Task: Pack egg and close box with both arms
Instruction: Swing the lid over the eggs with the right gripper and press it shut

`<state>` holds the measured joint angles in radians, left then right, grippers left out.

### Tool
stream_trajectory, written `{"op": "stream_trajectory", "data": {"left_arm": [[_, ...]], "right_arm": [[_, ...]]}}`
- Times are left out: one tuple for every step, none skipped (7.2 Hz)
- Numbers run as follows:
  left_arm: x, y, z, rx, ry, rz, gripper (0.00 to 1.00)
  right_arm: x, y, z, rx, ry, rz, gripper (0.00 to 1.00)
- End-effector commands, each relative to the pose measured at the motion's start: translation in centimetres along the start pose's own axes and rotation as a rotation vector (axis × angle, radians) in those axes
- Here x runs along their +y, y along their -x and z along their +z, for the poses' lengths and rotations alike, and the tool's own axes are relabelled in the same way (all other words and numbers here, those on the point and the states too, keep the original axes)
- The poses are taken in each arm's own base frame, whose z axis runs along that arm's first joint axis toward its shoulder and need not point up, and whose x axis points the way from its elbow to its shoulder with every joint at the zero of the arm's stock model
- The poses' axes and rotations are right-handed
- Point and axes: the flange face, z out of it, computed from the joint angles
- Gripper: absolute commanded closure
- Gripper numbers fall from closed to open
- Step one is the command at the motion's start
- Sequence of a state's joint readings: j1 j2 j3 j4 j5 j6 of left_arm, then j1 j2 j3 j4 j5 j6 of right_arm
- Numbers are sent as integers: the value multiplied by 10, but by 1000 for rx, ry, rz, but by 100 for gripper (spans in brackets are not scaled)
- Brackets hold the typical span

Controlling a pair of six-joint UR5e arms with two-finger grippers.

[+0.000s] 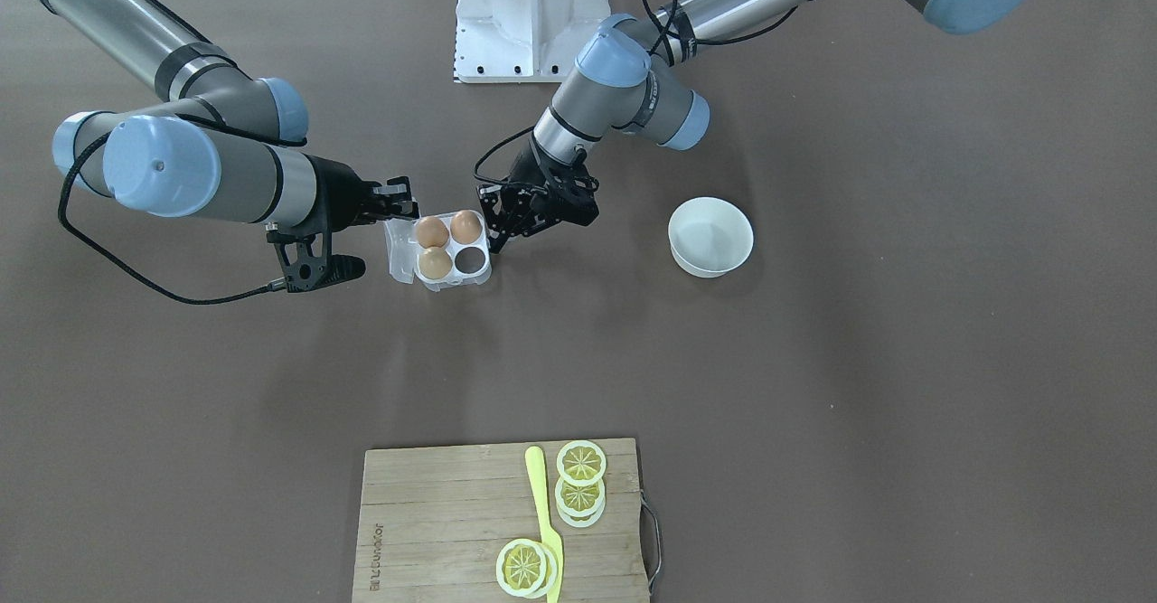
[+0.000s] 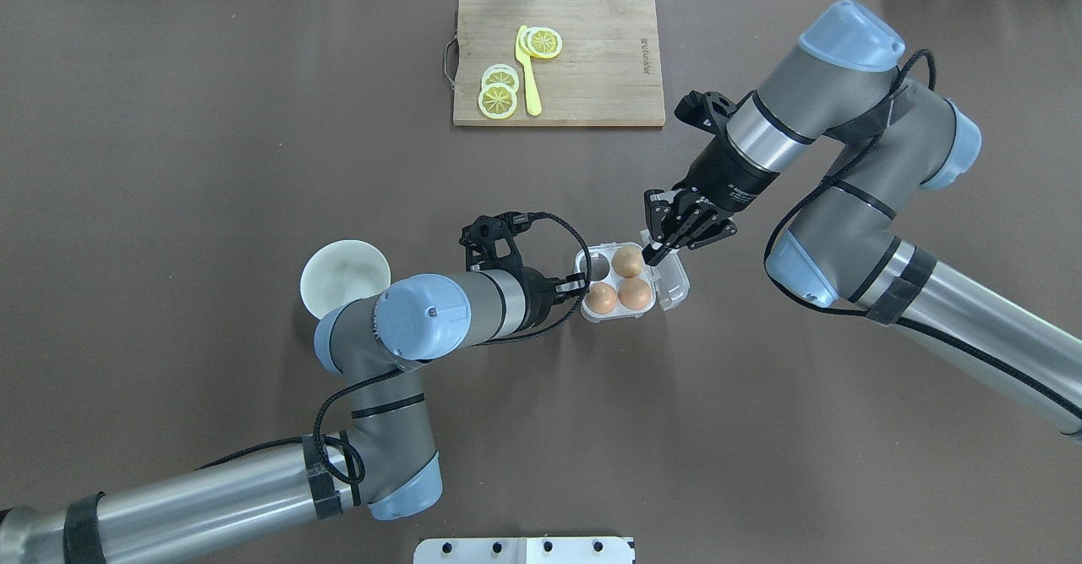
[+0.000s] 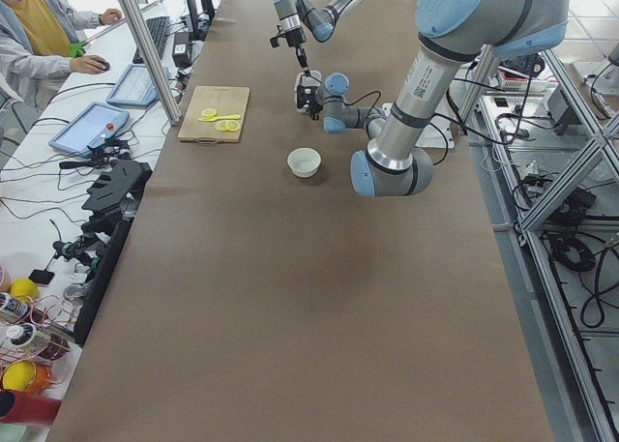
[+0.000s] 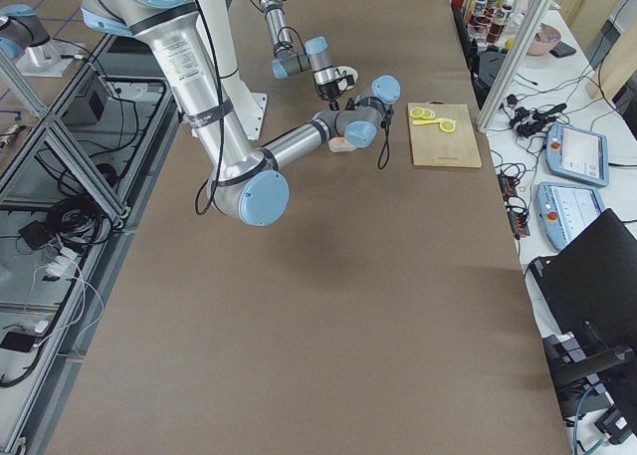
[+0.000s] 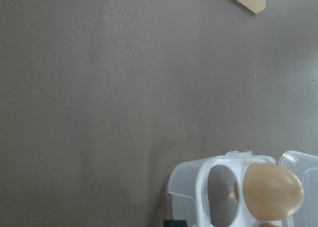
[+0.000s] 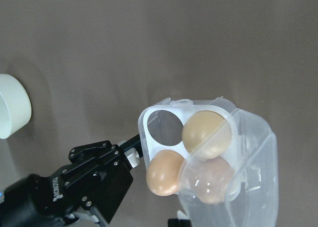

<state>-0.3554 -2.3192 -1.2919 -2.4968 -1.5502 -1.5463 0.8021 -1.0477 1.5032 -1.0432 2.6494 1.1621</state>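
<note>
The clear box [image 2: 620, 314] [image 1: 452, 282] sits mid-table and holds three eggs. Two alike orange-brown eggs [image 2: 602, 297] [image 2: 635, 293] fill the cells nearer the robot. A paler tan egg [image 2: 626, 261] fills a far cell, and the cell [image 2: 598, 266] beside it is empty. The hinged lid [image 2: 674, 283] [image 6: 248, 177] stands part-raised on the box's right side. My right gripper [image 2: 653, 252] [image 1: 409, 208] is shut on the lid's far edge. My left gripper [image 2: 581, 287] [image 1: 493, 226] looks shut, its tips against the box's left side [image 6: 140, 137].
A round white bowl [image 2: 345, 278] [image 1: 710, 236] stands left of the box, next to my left arm. A wooden cutting board [image 2: 592, 73] with lemon slices and a yellow knife lies at the far edge. The white base [image 1: 529, 15] is on the robot's side.
</note>
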Motion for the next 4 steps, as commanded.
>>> {"op": "stream_trajectory", "data": {"left_arm": [[0,-2,-1,5,2,1,100],[0,-3,-2,8,1,1,100],[-2,-12,-12,33,24,6,100],[-4,-1,-24,41,63,27,100]], "right_arm": [[0,21,1,-10,-4,11,100],[1,34,9,-8,-11,25,100],[2,44,14,-6,-23,15,100],[3,56,14,-14,-22,36,100]]}}
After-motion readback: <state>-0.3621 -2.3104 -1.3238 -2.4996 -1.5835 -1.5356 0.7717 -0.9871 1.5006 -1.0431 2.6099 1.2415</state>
